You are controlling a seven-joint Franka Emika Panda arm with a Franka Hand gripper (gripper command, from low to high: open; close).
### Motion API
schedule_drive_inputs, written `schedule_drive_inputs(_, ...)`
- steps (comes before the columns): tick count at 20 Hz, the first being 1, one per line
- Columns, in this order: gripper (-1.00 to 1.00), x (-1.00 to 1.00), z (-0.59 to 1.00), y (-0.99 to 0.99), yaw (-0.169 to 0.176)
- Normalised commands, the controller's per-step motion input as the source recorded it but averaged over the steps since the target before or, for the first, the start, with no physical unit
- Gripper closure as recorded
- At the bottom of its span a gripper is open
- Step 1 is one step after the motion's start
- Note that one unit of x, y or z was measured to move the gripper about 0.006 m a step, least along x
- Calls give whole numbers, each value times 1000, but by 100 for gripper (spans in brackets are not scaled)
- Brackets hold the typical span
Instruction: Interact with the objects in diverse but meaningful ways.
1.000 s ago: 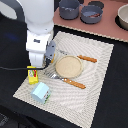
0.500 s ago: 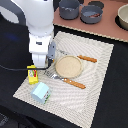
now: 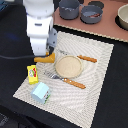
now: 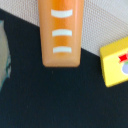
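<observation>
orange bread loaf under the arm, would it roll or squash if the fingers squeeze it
The orange bread loaf looks moulded and smooth, so probably stiff and light, perhaps slippery. Its long, flat-sided shape suggests sliding rather than rolling. It is right at the gripper, by the placemat edge, though whether the fingers are squeezing it can't be read.

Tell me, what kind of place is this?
Likely a robot lab's pretend dining table: a striped placemat holds a round plate with knife beside it, a toy bread loaf at the gripper, and pots behind.

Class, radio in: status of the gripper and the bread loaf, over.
Gripper directly over orange bread loaf, jaw state unreadable. Loaf at placemat edge. Yellow packet beside it, apart.
</observation>
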Motion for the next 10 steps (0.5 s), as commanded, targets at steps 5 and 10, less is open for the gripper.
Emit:
schedule_drive_inputs(5, -100, 152, 890, 34, 0)
schedule_drive_inputs(10, -100, 222, 209, 54, 0)
